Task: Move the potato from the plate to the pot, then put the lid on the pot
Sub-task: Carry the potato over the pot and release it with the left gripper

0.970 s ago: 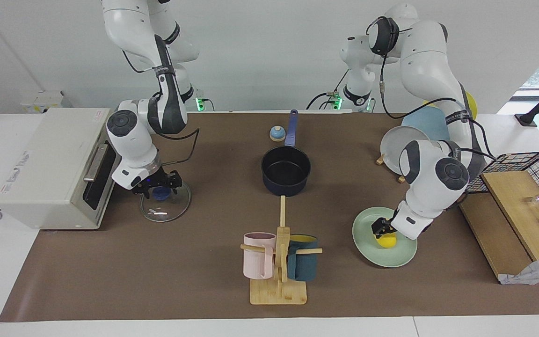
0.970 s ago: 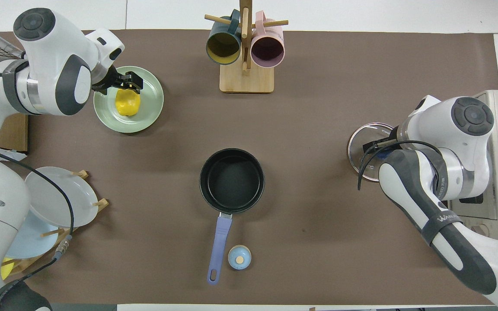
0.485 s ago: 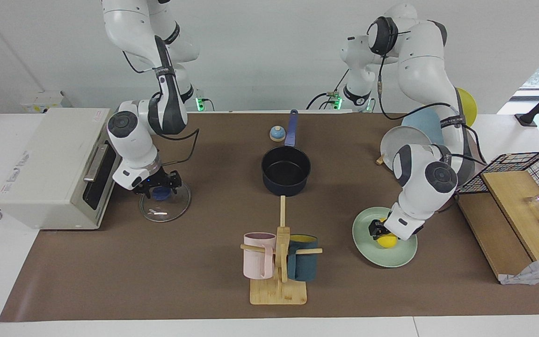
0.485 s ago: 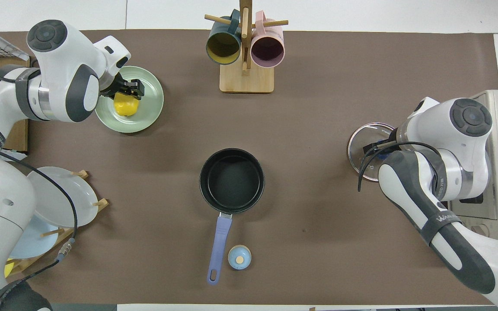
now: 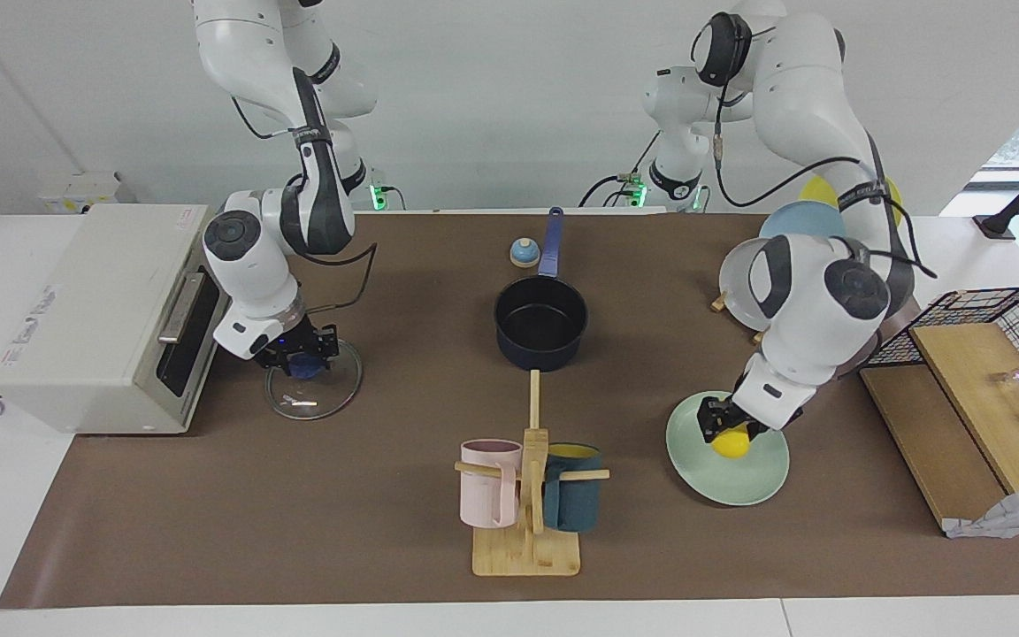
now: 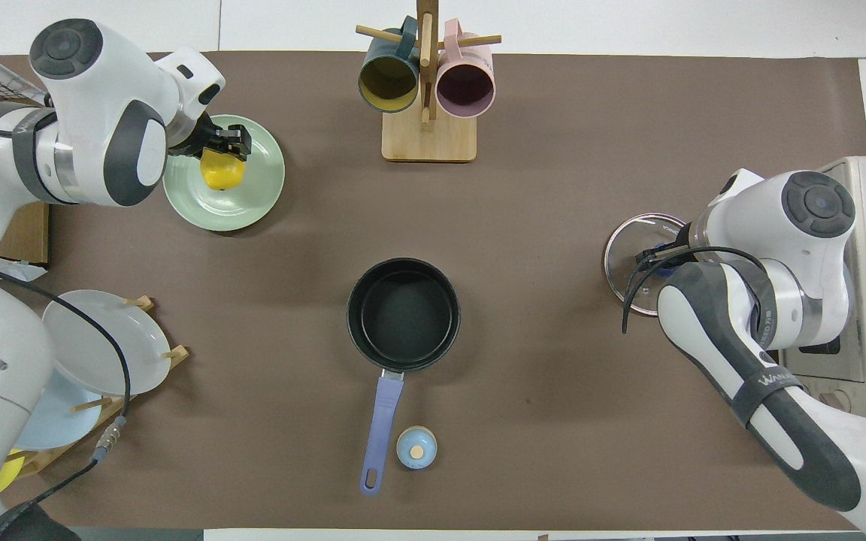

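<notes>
Since a second ago both grippers have closed, and the left arm has drawn up so the potato (image 5: 730, 441) now hangs just clear of the plate (image 5: 739, 482), over its middle. The left gripper (image 5: 718, 423) is clamped on the potato's top. The plate, at the left arm's end of the table, holds nothing else. The pot (image 5: 540, 329) sits mid-table, its black inside bare, handle pointing toward the robots. The lid (image 5: 315, 389) lies flat on the mat at the right arm's end, beside the oven (image 5: 94, 314).

The facing view shows the right gripper (image 5: 304, 356) pinched on the lid's blue knob; from overhead the arm hides that grip and only part of the lid's rim (image 6: 632, 240) shows. Overhead, the potato (image 6: 222, 171) appears inside the plate (image 6: 252, 203).
</notes>
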